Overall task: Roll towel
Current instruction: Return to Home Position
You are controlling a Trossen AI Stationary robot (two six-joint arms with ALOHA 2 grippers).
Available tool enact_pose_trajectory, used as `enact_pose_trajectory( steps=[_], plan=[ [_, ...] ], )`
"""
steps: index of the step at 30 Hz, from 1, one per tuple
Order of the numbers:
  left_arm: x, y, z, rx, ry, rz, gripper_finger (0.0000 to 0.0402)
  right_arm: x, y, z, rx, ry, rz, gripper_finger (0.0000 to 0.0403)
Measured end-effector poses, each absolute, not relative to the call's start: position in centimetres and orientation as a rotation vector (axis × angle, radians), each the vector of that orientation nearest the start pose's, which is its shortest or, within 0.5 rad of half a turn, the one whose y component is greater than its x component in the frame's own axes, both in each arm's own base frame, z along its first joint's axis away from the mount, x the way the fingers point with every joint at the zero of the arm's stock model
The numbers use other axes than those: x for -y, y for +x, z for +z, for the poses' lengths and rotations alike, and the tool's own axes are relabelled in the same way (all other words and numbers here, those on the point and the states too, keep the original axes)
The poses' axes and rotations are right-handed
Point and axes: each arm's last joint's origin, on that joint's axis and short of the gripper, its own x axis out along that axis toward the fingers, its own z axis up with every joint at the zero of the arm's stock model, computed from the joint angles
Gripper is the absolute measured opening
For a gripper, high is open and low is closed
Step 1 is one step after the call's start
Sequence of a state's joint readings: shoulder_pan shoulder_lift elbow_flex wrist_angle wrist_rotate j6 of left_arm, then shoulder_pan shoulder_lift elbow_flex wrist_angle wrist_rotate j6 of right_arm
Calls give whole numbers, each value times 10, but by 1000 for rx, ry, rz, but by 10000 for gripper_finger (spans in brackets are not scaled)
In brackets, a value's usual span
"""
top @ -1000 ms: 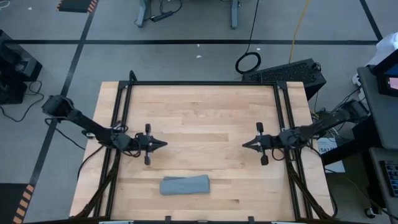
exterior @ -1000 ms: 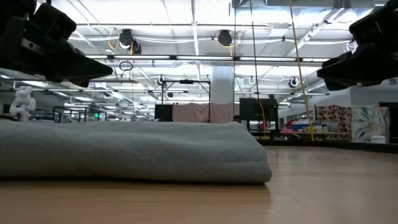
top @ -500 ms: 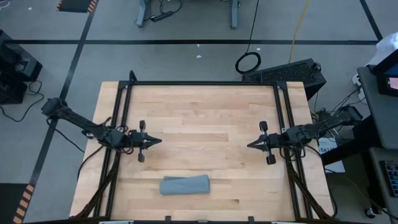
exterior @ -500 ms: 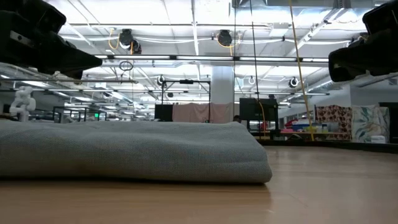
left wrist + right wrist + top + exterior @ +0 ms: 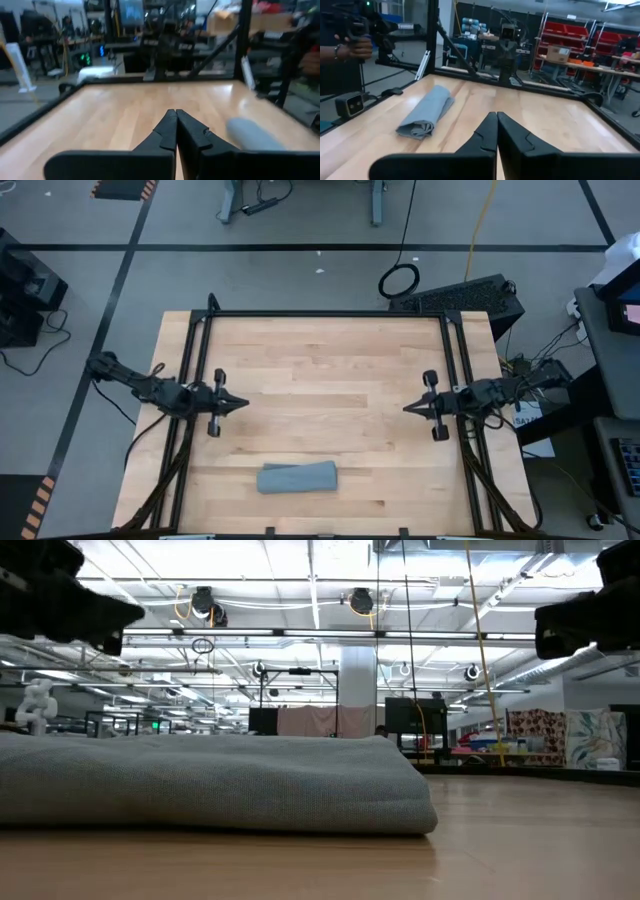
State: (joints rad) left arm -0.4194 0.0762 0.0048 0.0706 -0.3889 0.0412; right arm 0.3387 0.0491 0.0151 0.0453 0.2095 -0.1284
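Grey soft cloth towel sits rolled into a short log on the pale wooden tabletop, near the edge at the high view's bottom, approx midway btw my arms. Its long axis runs L-R, parallel to the line joining my grippers. Left gripper & right gripper are both pinched closed on nothing, tips facing each other, well apart from the roll; left is a bit nearer. Roll looks done, so I judge pulling back sideways won't cross it.
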Motion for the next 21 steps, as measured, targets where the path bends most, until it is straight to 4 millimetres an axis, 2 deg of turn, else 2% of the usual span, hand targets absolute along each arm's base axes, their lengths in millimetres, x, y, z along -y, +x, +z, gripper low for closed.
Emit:
enact_pose_trajectory(
  steps=[4,14,21],
  plan=[
    [29,91,171,69,60,-53,3,-25,95,171,39,-145,126,0],
    [19,94,171,61,89,52,1,-14,97,170,31,-152,62,0],
    [9,97,169,44,74,46,1,-9,98,169,26,-140,129,0]
  ],
)
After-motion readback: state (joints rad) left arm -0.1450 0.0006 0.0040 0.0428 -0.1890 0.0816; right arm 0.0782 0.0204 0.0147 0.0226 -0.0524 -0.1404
